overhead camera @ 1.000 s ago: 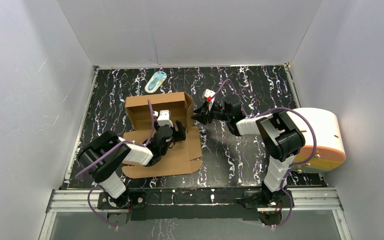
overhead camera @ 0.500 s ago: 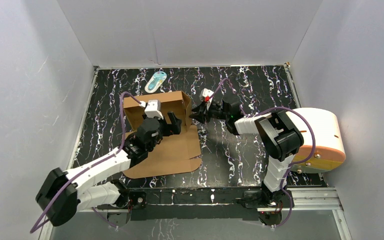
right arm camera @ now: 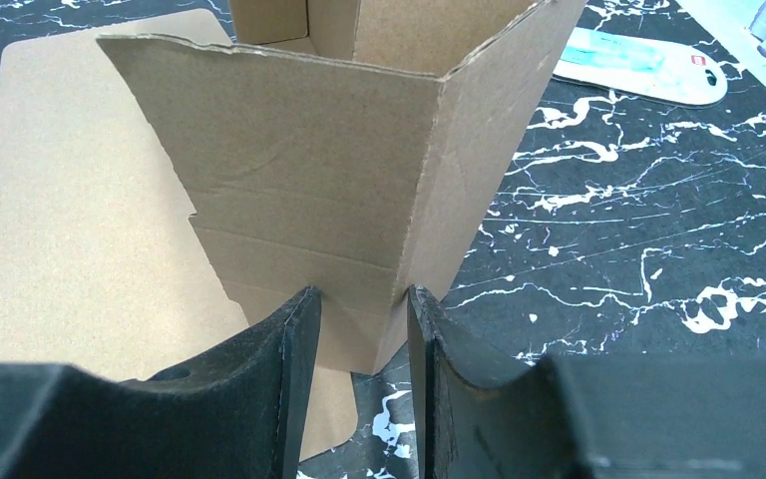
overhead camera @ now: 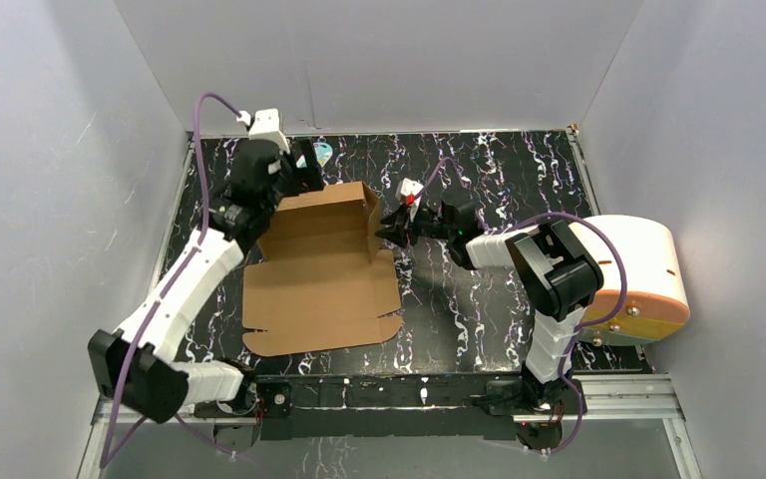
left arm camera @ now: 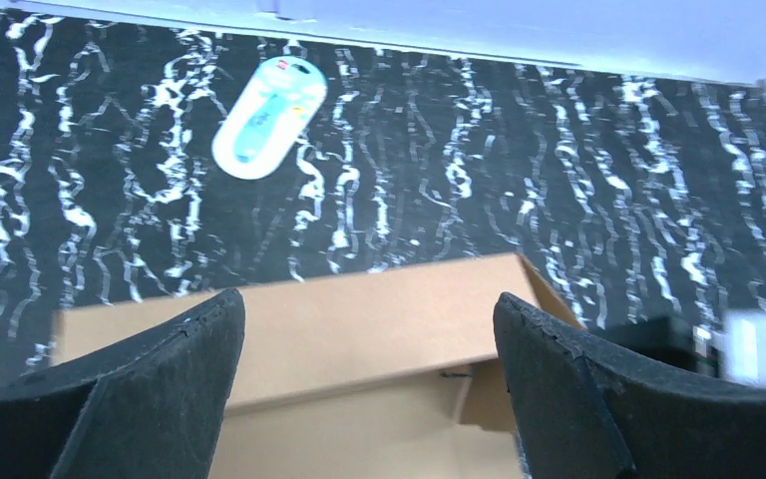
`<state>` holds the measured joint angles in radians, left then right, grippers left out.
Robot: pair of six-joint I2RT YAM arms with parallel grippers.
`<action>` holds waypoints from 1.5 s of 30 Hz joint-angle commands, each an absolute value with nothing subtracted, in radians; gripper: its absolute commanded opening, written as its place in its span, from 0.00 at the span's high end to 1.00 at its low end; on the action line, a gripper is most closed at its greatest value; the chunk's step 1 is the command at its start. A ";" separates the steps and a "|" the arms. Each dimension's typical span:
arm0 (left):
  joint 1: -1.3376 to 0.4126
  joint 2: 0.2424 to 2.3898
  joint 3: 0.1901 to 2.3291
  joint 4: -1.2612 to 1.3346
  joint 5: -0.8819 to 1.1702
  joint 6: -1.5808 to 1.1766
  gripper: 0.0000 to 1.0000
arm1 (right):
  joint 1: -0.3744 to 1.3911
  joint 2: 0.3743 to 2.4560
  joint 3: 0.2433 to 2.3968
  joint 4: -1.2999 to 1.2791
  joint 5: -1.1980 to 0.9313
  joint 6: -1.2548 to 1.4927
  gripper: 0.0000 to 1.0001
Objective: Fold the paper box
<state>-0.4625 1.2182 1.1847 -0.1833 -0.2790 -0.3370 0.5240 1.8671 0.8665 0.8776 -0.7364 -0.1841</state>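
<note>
One paper box (overhead camera: 319,289) runs near-to-far, walls raised at far end.

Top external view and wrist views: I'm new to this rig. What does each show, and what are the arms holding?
Two robot arms sit bolted at the table's near edge. The top view looks down from above; each wrist view looks along that arm's own jaws. The left arm hovers over the far wall of the brown paper box, jaws open, holding nothing. The right arm has its jaws part open at the box's upright right wall. A white-and-blue oval item lies beyond the box; a cream cylinder lies at the right.
</note>
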 commanded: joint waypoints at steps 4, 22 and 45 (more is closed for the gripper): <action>-0.340 1.384 1.347 -0.355 -0.135 -0.144 0.08 | 0.530 1.866 0.919 0.906 -0.743 -0.199 0.53; -0.255 1.558 1.328 -0.306 0.193 -0.009 0.09 | 0.551 1.904 0.950 0.951 -0.711 -0.192 0.53; -0.255 1.589 1.301 -0.302 0.301 -0.050 0.10 | 0.627 1.961 0.974 1.117 -0.477 -0.231 0.53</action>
<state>-0.2539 1.5791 1.3174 -0.2523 0.2459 -0.0483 0.6052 1.9533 0.9279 0.9920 -0.5724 -0.1894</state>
